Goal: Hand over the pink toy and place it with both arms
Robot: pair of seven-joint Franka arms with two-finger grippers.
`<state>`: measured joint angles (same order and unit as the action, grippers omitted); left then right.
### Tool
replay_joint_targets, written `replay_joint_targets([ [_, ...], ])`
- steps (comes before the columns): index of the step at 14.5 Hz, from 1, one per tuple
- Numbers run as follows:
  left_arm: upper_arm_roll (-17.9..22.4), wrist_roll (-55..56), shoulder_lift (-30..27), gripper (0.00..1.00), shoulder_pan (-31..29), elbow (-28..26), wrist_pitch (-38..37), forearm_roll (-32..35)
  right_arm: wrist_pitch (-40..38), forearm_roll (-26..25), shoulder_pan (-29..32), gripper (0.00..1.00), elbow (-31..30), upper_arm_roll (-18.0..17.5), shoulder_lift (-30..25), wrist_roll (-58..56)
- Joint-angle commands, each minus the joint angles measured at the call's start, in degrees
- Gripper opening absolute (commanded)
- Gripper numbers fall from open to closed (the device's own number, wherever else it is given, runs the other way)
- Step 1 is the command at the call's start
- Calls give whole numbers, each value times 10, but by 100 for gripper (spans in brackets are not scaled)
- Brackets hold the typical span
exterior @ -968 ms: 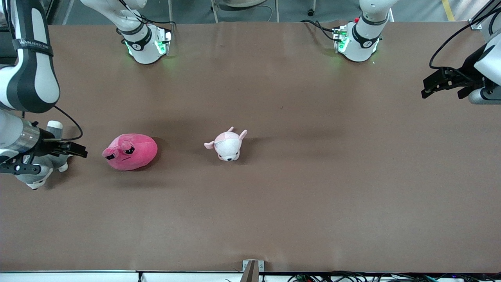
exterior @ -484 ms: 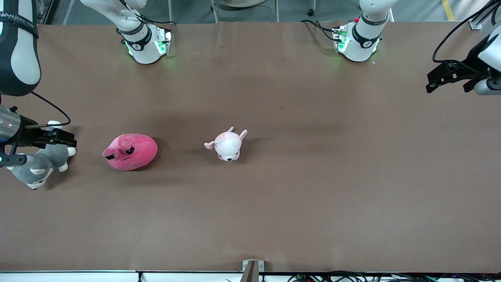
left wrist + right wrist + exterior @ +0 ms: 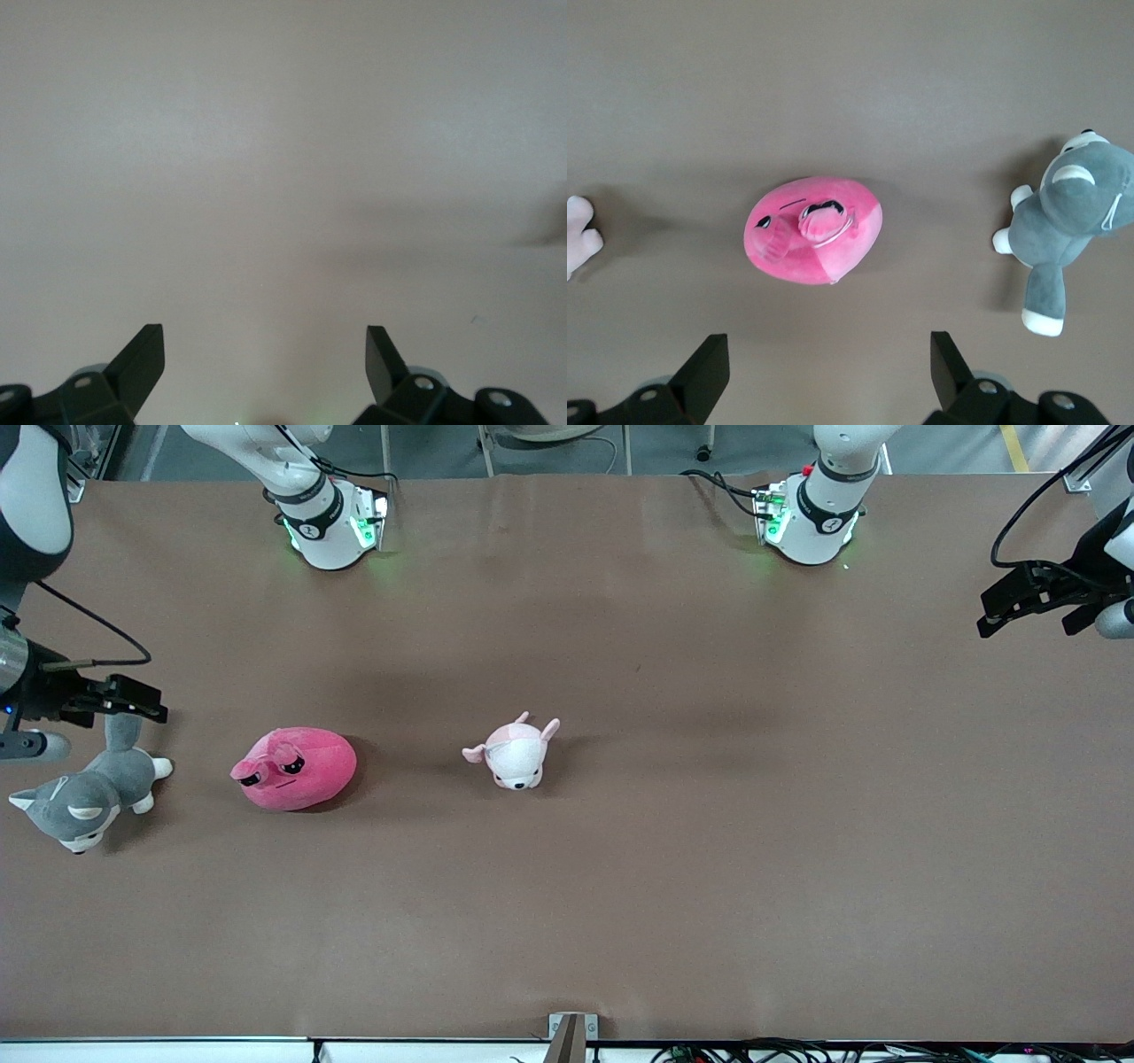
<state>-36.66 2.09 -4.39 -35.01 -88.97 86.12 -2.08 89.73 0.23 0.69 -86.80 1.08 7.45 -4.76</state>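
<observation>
Bench [image 3: 709, 886], seen from the room: a wide brown surface bearing three soft toys. Pink toy [image 3: 294, 768], round with a sleepy face, lies toward the right arm's end, held by neither arm; this fits either a handover yet to come or one already finished and set down. Grey toy [image 3: 84, 802] lies beside it at that end's edge; small pale toy [image 3: 516, 752] sits mid-bench. None blocks the pink toy. Right gripper [image 3: 133, 700], fingers spread and holding nothing, hangs over the grey toy. Left gripper [image 3: 1005, 607], likewise spread and holding nothing, waits at its own end.
</observation>
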Motion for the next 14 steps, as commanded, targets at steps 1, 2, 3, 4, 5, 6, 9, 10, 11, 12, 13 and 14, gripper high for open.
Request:
replay_joint_targets([
  [1, 0, -13, 3, 100, -8, 9, 0, -12, -9, -12, -10, 100, -8, -2, -25, 19],
  [2, 0, -10, 17, 100, -12, 26, -1, -12, -10, -11, -10, 100, 0, -3, -25, 20],
  [3, 0, -9, 30, 100, -14, 42, -4, -11, -13, -11, -11, 100, 9, -3, -25, 20],
  [4, 0, -9, 41, 100, -14, 55, -9, -8, -28, -10, -11, 100, 20, -3, -24, 20],
  [5, 0, -9, 46, 100, -15, 60, -10, -7, -37, -8, -10, 100, 29, -2, -24, 20],
  [6, 1, -9, 47, 100, -15, 60, -10, -8, -37, -7, -10, 100, 35, -2, -21, 19],
  [9, 1, -9, 49, 100, -14, 60, -10, -8, -33, -8, -10, 100, 58, -1, -17, 19],
  [10, 2, -9, 52, 100, -11, 60, -10, -7, -36, -9, -7, 100, 62, 0, -17, 19],
  [11, 16, -9, 53, 100, -6, 60, -10, -7, -34, -12, -6, 100, 62, 0, -17, 17],
  [12, 32, -10, 53, 100, 8, 60, -10, -7, -32, -9, -5, 100, 62, 1, -17, 16],
  [13, 61, -10, 53, 100, 39, 60, -10, -7, -39, -8, -5, 100, 62, 1, -17, 20],
  [14, 101, -10, 52, 100, 77, 60, -10, -7, -42, -5, -5, 100, 58, 2, -17, 21],
])
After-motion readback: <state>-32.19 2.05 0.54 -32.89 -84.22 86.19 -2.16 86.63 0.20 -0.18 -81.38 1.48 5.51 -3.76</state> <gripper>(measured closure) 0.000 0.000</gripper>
